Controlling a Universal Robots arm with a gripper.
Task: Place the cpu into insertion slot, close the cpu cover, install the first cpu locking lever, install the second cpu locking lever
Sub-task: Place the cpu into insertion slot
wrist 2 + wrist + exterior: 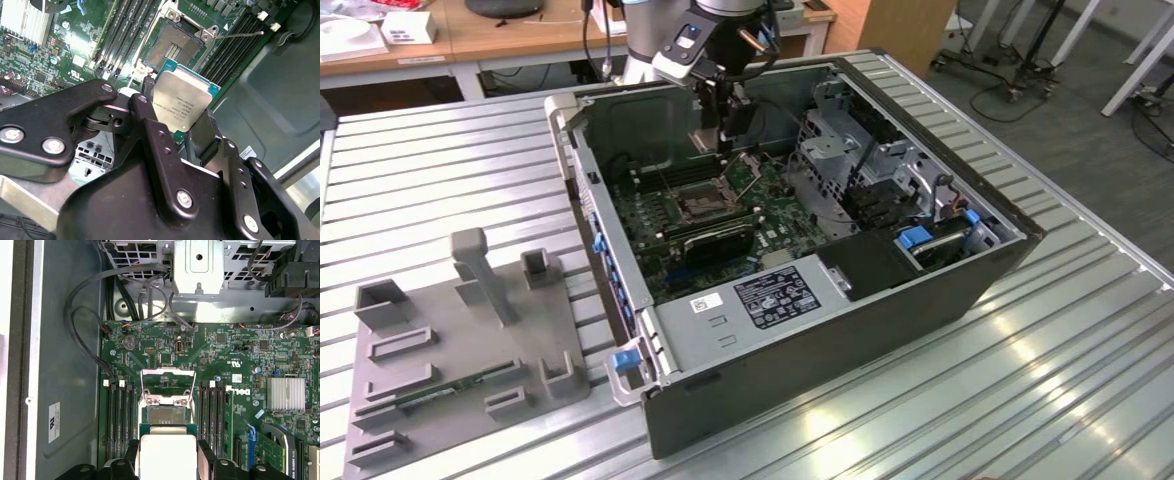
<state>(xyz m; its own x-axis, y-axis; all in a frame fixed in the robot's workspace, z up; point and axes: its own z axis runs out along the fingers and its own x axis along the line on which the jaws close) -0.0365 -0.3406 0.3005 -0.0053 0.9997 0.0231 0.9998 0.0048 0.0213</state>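
Observation:
My gripper hangs inside the open computer case, shut on the cpu, a pale silver square chip on a green board. In both wrist views a black finger presses each of two opposite edges of the cpu. The insertion slot lies bare just beyond the chip, its dark pin grid showing. The cpu cover stands swung up at the slot's far side, also seen as a thin frame in the exterior view. A thin wire locking lever sticks out beside the slot, unlatched.
Long black memory slots flank the socket on both sides. Black cables loop over the case floor. A metal drive cage rises at the exterior view's right, and a silver heatsink sits near the socket. A grey fixture tray lies outside.

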